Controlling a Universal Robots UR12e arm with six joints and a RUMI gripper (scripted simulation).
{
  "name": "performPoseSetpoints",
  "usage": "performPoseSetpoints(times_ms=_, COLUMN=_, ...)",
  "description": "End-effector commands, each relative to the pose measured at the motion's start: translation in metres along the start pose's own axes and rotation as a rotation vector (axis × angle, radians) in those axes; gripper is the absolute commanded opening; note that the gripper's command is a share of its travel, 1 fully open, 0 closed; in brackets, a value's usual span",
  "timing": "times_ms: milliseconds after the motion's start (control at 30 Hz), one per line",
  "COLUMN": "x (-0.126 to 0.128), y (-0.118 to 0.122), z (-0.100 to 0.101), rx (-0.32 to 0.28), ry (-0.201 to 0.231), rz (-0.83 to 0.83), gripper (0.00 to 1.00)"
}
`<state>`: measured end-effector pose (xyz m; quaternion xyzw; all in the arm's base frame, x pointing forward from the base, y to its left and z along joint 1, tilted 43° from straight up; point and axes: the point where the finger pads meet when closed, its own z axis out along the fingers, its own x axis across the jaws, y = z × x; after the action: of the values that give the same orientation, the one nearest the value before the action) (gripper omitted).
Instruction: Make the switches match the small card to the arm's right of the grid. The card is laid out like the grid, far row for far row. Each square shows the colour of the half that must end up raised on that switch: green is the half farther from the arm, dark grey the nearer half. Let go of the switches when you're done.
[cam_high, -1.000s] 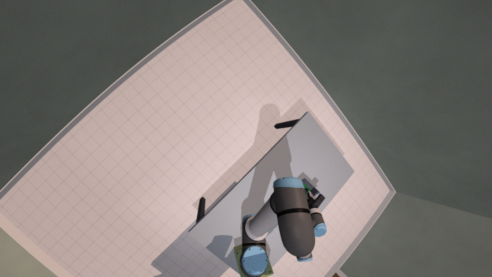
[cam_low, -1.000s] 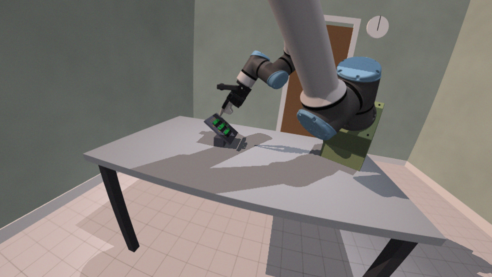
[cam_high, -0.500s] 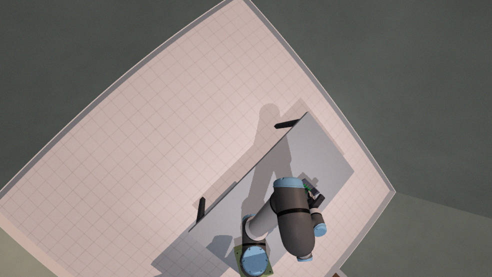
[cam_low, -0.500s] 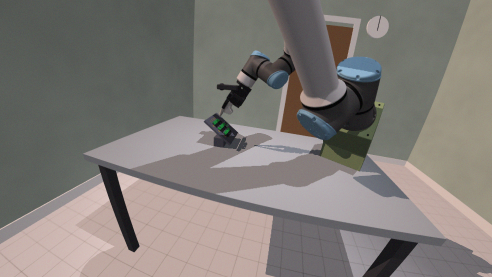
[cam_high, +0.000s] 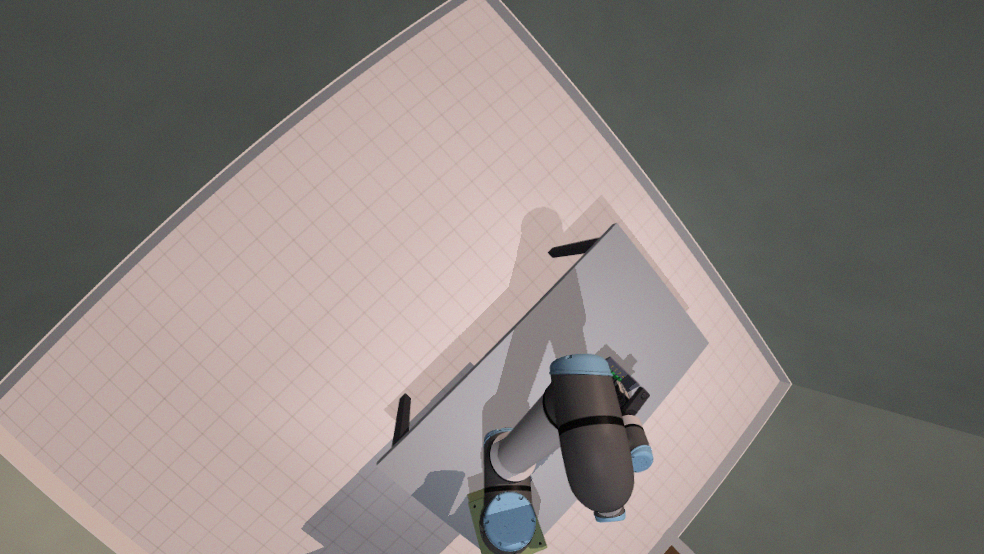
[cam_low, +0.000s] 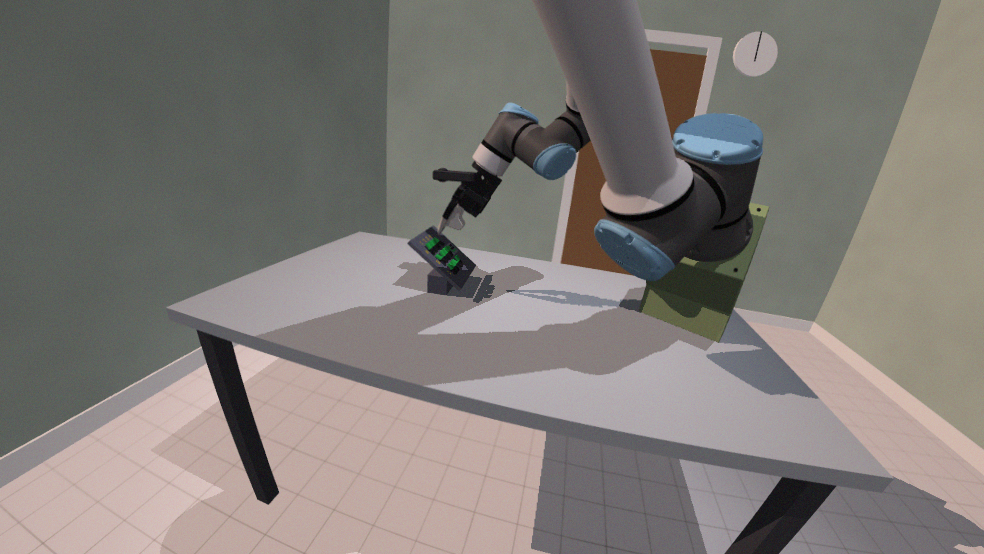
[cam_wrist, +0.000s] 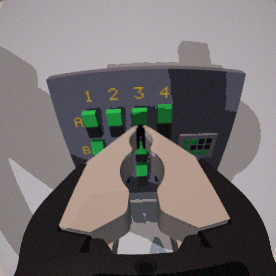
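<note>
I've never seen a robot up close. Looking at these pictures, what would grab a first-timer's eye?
Probably the big grey arm with its blue caps, looming over the grey table. Next, the bright green switches on a tilted dark panel near the table's far side in the exterior view. The wrist view is dominated by two pale fingers, their tips together over the panel.

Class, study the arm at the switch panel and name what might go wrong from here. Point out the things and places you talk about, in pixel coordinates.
The closed gripper (cam_low: 441, 229) (cam_wrist: 140, 128) points at column 3, close to its neighbours, so a slightly sideways push might tip the wrong switch.

Its fingers hide part of row B in the wrist view, so a wrong setting there could go unnoticed.

The panel (cam_low: 415, 242) (cam_wrist: 65, 92) sits tilted on a small block (cam_low: 437, 282); a hard press might shift it.
</note>
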<state>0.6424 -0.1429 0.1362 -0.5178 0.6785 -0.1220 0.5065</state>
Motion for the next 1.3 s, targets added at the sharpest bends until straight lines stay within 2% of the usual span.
performPoseSetpoints(times_ms=0, x=0.000, y=-0.001, z=0.004, rx=0.001, ry=0.001, rz=0.000, gripper=0.00)
performPoseSetpoints(times_ms=267, x=0.000, y=-0.001, z=0.018, rx=0.001, ry=0.001, rz=0.000, gripper=0.00)
performPoseSetpoints(times_ms=1267, x=0.000, y=-0.001, z=0.024, rx=0.001, ry=0.001, rz=0.000, gripper=0.00)
